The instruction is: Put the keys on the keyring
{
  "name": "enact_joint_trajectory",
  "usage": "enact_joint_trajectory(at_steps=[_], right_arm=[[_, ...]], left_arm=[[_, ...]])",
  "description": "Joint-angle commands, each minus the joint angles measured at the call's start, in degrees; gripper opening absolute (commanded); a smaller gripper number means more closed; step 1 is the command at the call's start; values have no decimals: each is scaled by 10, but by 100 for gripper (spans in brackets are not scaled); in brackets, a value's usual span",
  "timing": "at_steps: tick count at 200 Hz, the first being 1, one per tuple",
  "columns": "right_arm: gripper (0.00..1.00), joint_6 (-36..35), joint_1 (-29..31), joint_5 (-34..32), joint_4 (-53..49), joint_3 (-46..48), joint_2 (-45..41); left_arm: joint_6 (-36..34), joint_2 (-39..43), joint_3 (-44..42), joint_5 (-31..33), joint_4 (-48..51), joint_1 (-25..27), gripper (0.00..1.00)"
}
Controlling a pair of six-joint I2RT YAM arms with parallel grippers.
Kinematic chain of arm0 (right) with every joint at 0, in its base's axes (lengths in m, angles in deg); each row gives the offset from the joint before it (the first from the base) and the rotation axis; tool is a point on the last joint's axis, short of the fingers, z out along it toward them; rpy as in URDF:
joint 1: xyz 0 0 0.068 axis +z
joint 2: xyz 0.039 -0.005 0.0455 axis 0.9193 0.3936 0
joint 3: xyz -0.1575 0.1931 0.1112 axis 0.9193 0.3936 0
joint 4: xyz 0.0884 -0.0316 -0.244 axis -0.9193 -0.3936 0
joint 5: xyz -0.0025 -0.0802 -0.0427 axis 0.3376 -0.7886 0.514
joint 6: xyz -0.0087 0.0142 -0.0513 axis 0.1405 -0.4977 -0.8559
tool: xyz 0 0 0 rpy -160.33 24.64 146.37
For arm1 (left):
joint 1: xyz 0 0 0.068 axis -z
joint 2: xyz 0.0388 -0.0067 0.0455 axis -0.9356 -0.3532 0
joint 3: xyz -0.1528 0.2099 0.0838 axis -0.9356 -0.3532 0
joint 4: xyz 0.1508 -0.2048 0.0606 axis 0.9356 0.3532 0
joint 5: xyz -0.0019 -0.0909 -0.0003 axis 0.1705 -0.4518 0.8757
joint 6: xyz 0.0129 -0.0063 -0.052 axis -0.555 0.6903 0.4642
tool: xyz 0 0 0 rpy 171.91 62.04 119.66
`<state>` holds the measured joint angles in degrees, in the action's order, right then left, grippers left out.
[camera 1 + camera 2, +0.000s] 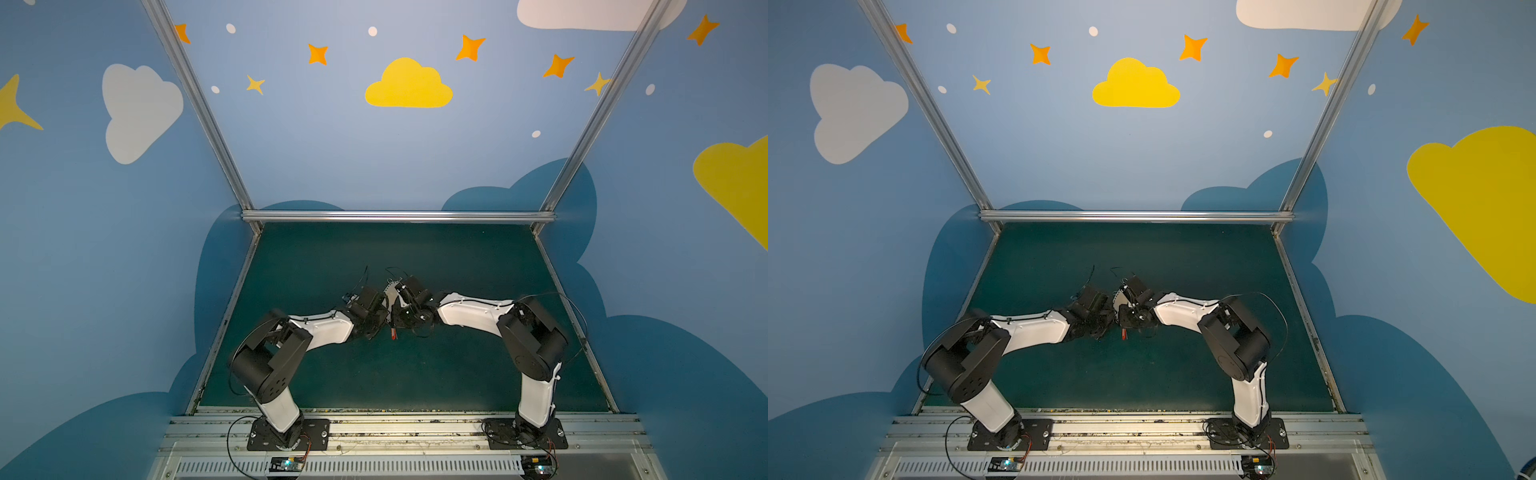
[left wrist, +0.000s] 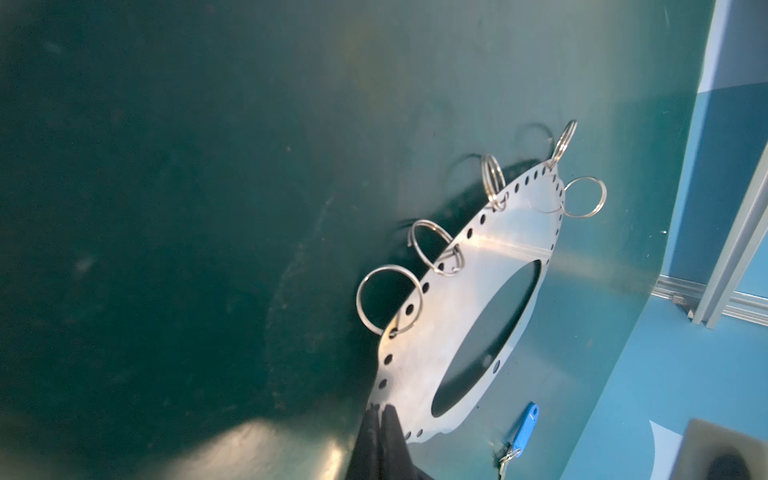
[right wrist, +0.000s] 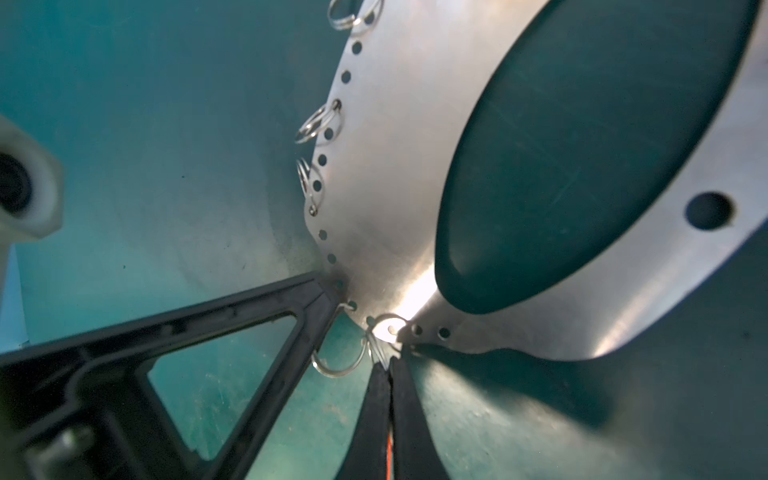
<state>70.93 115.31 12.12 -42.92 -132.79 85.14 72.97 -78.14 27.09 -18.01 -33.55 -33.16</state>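
**Both top views:** the left arm (image 1: 320,328) and the right arm (image 1: 473,311) are meeting over the middle of the green table (image 1: 415,374). The keyring (image 1: 1116,297) is standing tilted between their wrists, with the red-orange-tagged key (image 1: 392,333) showing just beside them.

**Left wrist view:** the left gripper (image 2: 380,417), fingers pressed together, is pinching the keyring's perforated edge. Wire rings (image 2: 388,300) are hanging from the edge holes, and the blue-tagged key (image 2: 524,426) is lying near the plate.

**Right wrist view:** the right gripper (image 3: 390,370), fingers pressed together, is pinching the red-orange-tagged key, whose small ring (image 3: 388,326) is touching an edge hole
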Motion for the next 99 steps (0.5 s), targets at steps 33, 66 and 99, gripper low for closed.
enact_joint_trajectory(at_steps=[33, 66, 99], right_arm=[[0, -13, 7, 61, 11, -13, 16], [0, -13, 4, 88, 21, -14, 22], [0, -14, 0, 108, 20, -18, 29]], left_arm=[[29, 16, -23, 21, -50, 4, 4], [48, 21, -37, 30, -71, 2, 4], [50, 23, -38, 31, -80, 3, 4]])
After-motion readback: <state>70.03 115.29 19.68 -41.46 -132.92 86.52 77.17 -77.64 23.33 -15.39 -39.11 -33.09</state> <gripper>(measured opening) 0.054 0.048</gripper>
